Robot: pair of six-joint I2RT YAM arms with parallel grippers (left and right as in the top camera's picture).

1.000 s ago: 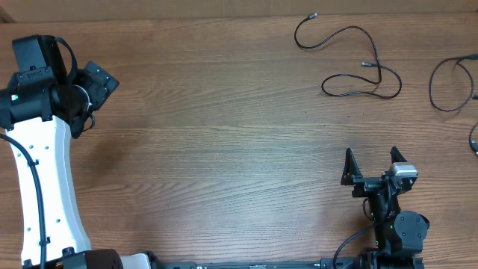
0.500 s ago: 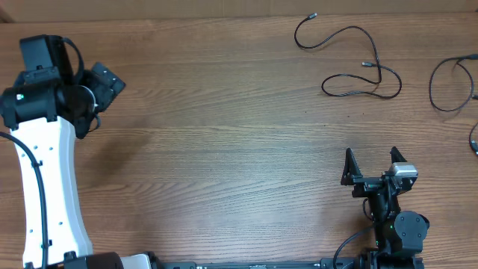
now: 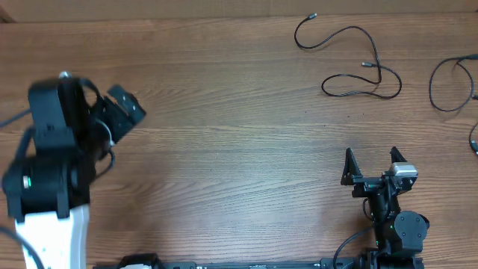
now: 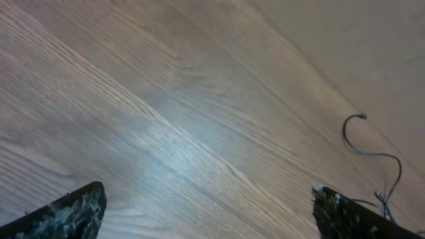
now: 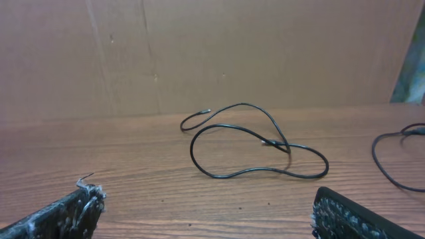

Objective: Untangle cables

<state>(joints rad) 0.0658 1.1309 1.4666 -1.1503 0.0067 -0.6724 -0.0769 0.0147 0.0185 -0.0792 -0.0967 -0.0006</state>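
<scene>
One thin black cable [image 3: 351, 63] lies in a loose crossed loop at the table's back right, also in the right wrist view as the cable [image 5: 265, 153] ahead of the jaws. A second cable [image 3: 448, 82] curves at the right edge. My right gripper [image 3: 371, 161] rests near the front right, open and empty, well short of the loop; its fingertips [image 5: 73, 212] frame bare wood. My left gripper [image 3: 125, 110] hovers over the left side, far from the cables. In its wrist view the left gripper [image 4: 209, 212] is open and empty, with the cable [image 4: 372, 154] distant at the right.
A brown cardboard wall [image 5: 212, 53] stands behind the table's far edge. A short stretch of another black cord [image 3: 473, 142] pokes in at the right edge. The second cable [image 5: 392, 159] shows at the right of the right wrist view.
My left arm has swung to the right and toward the front of the table, jaws still wide. The right arm and the cables have not moved.
</scene>
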